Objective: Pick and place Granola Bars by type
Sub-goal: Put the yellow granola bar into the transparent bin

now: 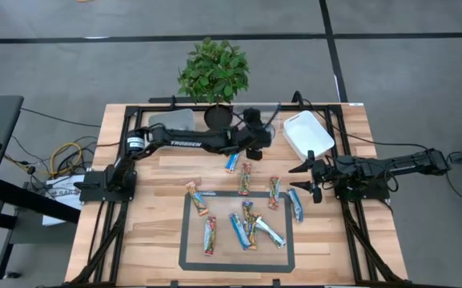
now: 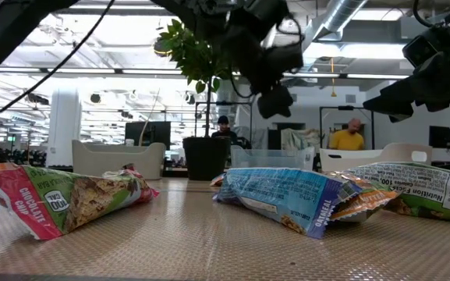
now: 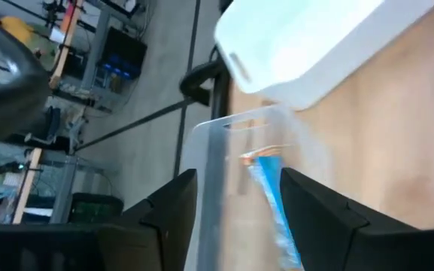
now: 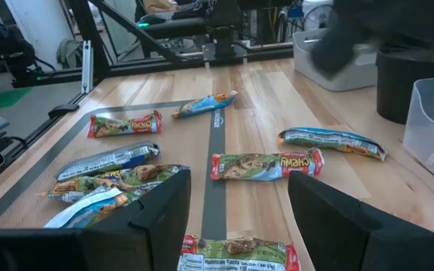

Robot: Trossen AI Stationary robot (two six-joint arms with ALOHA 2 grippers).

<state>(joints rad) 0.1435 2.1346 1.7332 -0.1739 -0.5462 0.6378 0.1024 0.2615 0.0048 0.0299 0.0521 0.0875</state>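
Reaching across the desk (image 1: 154, 240), the left hand (image 1: 254, 150) hangs over a clear tub (image 3: 235, 162) at the far edge, fingers (image 3: 318, 218) part open and holding nothing; a blue bar (image 3: 273, 203) shows between them, seen through the tub wall. "TROSSEN" reads along the left arm (image 1: 190, 143). Right hand (image 1: 309, 178) hovers at the right side near the white tub (image 1: 307, 132), fingers part open, empty. Bars (image 1: 247, 224) lie scattered mid-desk, most within the dark outlined rectangle (image 1: 184, 240). Legible wrapper print: "CHOCOLATE CHIP", "100 CAL", "CHEWY", "Nutrition Facts". Plant (image 1: 213, 72) at far edge.
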